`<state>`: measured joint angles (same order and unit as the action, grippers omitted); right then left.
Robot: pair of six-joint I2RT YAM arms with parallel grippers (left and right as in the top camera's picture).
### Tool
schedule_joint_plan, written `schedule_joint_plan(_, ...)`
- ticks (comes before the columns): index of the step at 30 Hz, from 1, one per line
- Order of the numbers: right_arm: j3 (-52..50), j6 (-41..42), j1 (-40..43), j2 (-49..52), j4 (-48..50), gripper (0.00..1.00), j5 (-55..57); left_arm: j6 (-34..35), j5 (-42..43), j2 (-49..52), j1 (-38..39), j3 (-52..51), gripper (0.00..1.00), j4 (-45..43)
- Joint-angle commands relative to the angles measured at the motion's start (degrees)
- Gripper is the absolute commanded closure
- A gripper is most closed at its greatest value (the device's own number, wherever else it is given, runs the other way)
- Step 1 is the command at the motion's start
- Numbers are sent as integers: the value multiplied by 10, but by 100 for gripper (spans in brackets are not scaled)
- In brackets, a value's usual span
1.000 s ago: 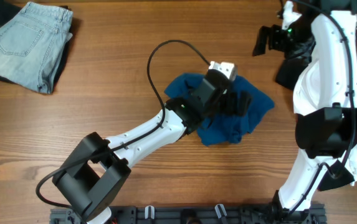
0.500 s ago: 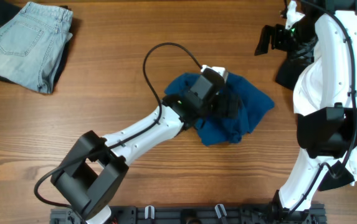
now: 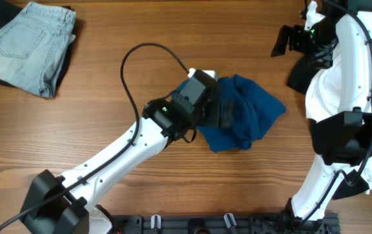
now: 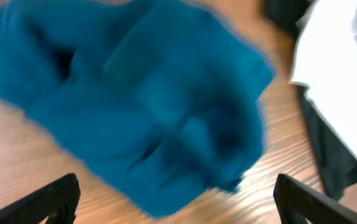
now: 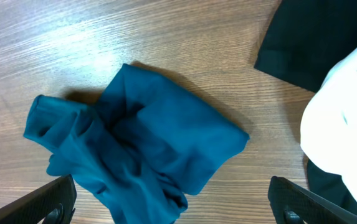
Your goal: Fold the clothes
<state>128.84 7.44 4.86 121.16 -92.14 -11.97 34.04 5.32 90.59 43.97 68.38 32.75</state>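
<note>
Crumpled teal shirt (image 3: 254, 120) at centre, both grippers empty.
Jeans (image 3: 26, 42) lie folded far left; the left gripper (image 3: 228, 112) hovers, jaws wide, over the teal shirt's left edge; the right gripper (image 3: 283, 42), equally wide, hangs apart near the white garment (image 5: 346, 112).

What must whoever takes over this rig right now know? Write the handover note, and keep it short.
Left gripper: open, empty, well above the left part of the teal shirt. The wrist view is blurred, but the gripper is not touching the shirt.
Right gripper: open, empty, above the far right of the table, clear of the shirt.
Shirt: a crumpled heap right of centre.
Jeans: far left corner. White garment on black cloth: right edge.
Done: jeans folded, shirt not yet.
Left: spread the shirt flat, then fold it.
</note>
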Motion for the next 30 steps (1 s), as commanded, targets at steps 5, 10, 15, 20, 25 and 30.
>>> schedule_joint_plan(5,12,1,1,-18,0,1,-10,58,-7,61,-1,0,0,1)
schedule_joint_plan(10,12,2,1,-18,0,0,-10,72,33,108,-1,0,0,-49)
schedule_joint_plan(15,12,2,1,-18,0,0,-12,72,108,149,-1,0,0,-148)
schedule_joint_plan(20,12,2,1,-18,0,1,-14,72,138,157,0,0,0,-227)
schedule_joint_plan(25,12,2,1,-18,0,0,-16,82,150,157,0,0,0,-253)
schedule_joint_plan(30,12,2,1,-18,0,1,-16,85,150,157,4,0,0,-263)
